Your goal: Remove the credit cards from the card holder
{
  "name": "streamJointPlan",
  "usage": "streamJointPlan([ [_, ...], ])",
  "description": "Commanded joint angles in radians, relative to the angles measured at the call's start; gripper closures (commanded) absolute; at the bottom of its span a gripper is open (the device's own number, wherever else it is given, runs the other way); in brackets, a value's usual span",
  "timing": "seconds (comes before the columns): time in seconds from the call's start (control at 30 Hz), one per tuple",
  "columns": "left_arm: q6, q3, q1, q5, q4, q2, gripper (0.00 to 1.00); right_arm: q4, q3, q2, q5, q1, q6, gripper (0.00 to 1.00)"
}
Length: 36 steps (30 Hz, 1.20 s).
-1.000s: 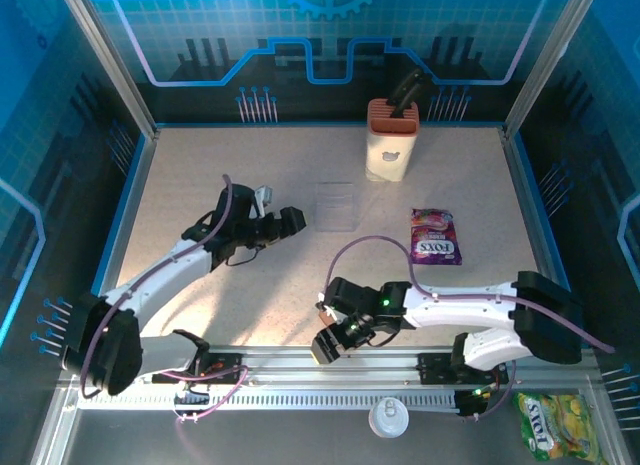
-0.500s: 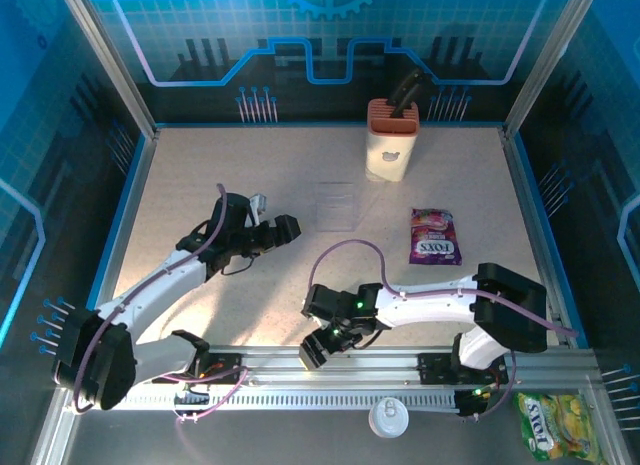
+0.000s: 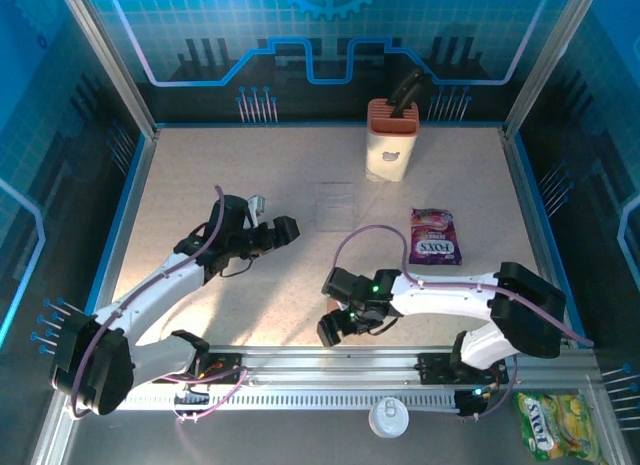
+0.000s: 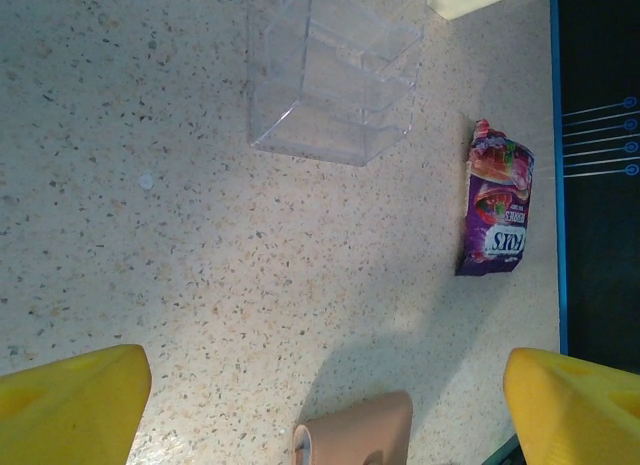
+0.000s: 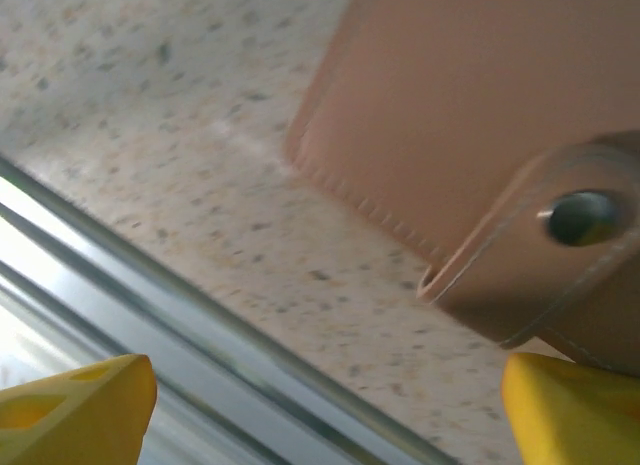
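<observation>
Card holder (image 5: 470, 115) lies closed on the tabletop (image 5: 150, 105) by the front rail (image 5: 150, 315), just ahead of our spread right hand (image 5: 322, 410); left hand (image 4: 320, 405) hovers spread too, farther off.

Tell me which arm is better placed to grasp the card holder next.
Right. The right arm holds its jaws open close to the card holder, large in its wrist view. The left arm, jaws also open, is farther off, nearer the clear box.
</observation>
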Motion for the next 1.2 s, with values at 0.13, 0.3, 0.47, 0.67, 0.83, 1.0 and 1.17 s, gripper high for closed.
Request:
streamJointPlan([
  [0.13,-0.033,-0.040,-0.007,0.024,-0.026,-0.036,0.08,0.009,-0.023,-0.024,0.004,-0.139,-0.051,0.08],
  [0.3,-0.070,-0.075,-0.008,0.038,-0.003,-0.060,0.08,0.049,0.028,0.041,-0.024,-0.215,-0.089,0.08],
  [0.47,-0.086,-0.097,-0.021,0.033,-0.019,-0.082,0.08,0.056,0.135,0.130,-0.035,-0.259,-0.124,0.08],
  [0.67,-0.115,-0.144,-0.033,0.011,-0.013,-0.119,0.08,0.001,0.277,0.229,0.005,-0.241,-0.118,0.08],
  [0.83,-0.132,-0.172,-0.058,-0.016,-0.021,-0.145,0.08,-0.078,0.303,0.231,0.170,-0.183,-0.062,0.06],
  [1.0,-0.151,-0.213,-0.060,-0.058,-0.022,-0.180,0.08,-0.130,0.291,0.216,0.277,-0.113,0.010,0.00],
  [1.17,-0.154,-0.225,-0.060,-0.080,-0.017,-0.182,0.09,-0.162,0.303,0.247,0.310,-0.094,0.074,0.00],
])
